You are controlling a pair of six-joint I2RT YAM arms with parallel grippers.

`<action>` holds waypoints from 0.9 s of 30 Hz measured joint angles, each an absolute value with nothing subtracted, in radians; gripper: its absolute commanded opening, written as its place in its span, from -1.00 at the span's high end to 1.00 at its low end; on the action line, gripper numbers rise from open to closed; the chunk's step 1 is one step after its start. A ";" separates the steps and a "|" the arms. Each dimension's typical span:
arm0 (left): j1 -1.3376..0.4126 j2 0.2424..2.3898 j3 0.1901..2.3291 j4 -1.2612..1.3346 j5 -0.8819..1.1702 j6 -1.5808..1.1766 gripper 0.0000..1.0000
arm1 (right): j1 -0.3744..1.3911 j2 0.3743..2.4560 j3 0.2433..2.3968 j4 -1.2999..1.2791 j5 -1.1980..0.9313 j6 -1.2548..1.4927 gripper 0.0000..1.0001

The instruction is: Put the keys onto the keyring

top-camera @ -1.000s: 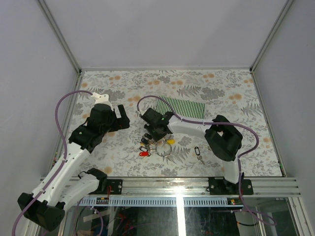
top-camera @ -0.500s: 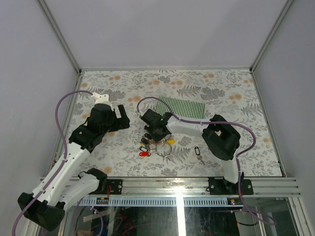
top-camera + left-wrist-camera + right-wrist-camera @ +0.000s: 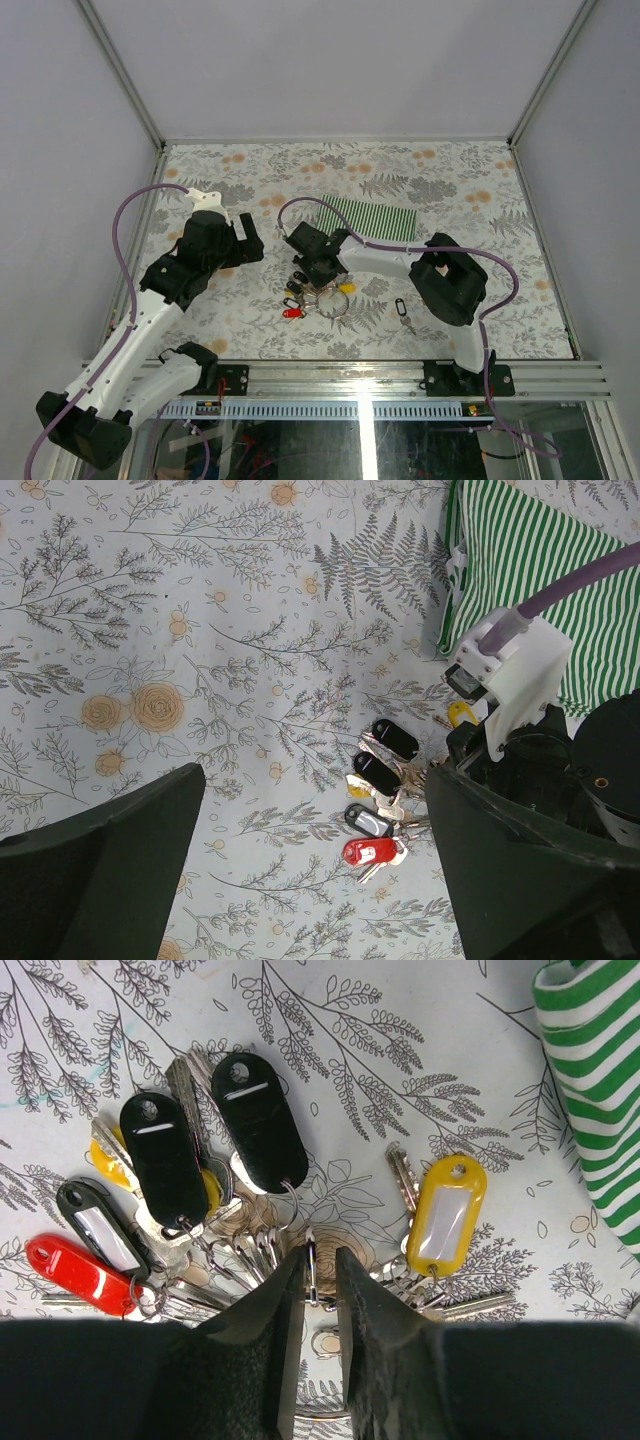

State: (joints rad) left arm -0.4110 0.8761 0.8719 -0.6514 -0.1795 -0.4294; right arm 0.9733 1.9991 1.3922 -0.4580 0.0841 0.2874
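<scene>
1. Silver wire of the keyring (image 3: 311,1260) shows as a short upright sliver between the fingers of the right gripper (image 3: 320,1252), which are pinched in on it. The rest of the ring shows as a large loop by those fingers and the bunch of keys (image 3: 230,1230).
2. The right gripper's black body fills the bottom of its wrist view and cuts off the nearest key blades.
3. One yellow sliver (image 3: 103,1160) peeks from behind a black tag; its shape cannot be made out.
4. The left gripper (image 3: 313,772) has its fingers spread wide, holds nothing, and stands apart from the bunch over the floral table (image 3: 150,600).
5. Tags counted in the bunch: three black tags (image 3: 163,1155), one with a pale insert; one clear yellow tag (image 3: 445,1215); one red.
6. The red-tagged key (image 3: 75,1270) lies at the bunch's edge; whether it is threaded on the ring cannot be told.
7. One loose key (image 3: 402,309) lies alone on the table, well right of the bunch; its dark tag is too small to detail.
8. One striped cloth (image 3: 590,1080) lies beyond the bunch, cut off in both wrist views.
9. Any writing on the tags cannot be read.
</scene>
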 measured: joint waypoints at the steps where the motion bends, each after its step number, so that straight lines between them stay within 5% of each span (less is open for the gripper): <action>1: -0.411 0.876 0.872 -0.651 -0.179 -0.429 -0.89 | 0.973 1.999 1.392 -0.458 0.084 0.287 0.53; 7: -0.411 0.876 0.871 -0.651 -0.179 -0.429 -0.89 | 0.973 2.012 1.392 -0.455 0.085 0.287 0.57; 16: -0.411 0.876 0.871 -0.651 -0.180 -0.429 -0.99 | 0.973 2.014 1.392 -0.435 0.086 0.286 0.98; 27: -0.411 0.786 0.852 -0.640 -0.207 -0.431 -1.00 | 0.973 1.898 1.296 -0.360 0.124 0.231 1.00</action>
